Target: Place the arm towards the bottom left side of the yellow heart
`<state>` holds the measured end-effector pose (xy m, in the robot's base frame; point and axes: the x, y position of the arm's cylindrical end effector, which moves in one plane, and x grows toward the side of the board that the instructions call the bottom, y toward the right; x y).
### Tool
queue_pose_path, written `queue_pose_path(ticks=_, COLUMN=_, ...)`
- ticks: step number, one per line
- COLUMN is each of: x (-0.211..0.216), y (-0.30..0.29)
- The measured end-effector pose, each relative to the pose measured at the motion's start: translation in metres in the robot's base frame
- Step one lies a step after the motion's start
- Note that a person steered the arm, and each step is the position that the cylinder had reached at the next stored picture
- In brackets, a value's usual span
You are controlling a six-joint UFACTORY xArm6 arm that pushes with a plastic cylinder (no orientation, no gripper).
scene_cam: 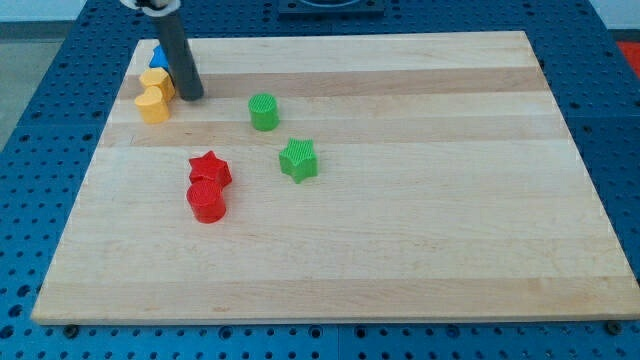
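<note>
On my screen: one wooden board [400, 250] on a blue perforated table [30, 200], with seven blocks visible. Upper-left corner cluster: a yellow heart [153, 105], a second yellow block [157, 82] touching it on the side toward the view's top, shape unclear, and a blue block [157, 56] above that, mostly hidden behind the rod. My tip [191, 97] stands on the board just to the view's right of the two yellow blocks, about level with the gap between them; I cannot tell if it touches either. The arm carries no gripper, only the dark rod, so there is nothing to open, close or hold. Middle of board: a green cylinder [264, 112], and a green star [298, 159] near it toward the view's lower right. Left of centre: a red star [209, 169] touching a red cylinder [207, 201] below it. The yellow blocks lie between my tip and the heart's lower-left side.
</note>
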<state>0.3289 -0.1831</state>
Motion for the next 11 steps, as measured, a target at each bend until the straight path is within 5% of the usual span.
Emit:
queue_pose_path(ticks=1, x=0.065, y=-0.017)
queue_pose_path(ticks=2, x=0.115, y=-0.101)
queue_pose_path(ticks=3, x=0.102, y=-0.122)
queue_pose_path(ticks=5, x=0.003, y=-0.120)
queue_pose_path(ticks=11, x=-0.020, y=-0.099)
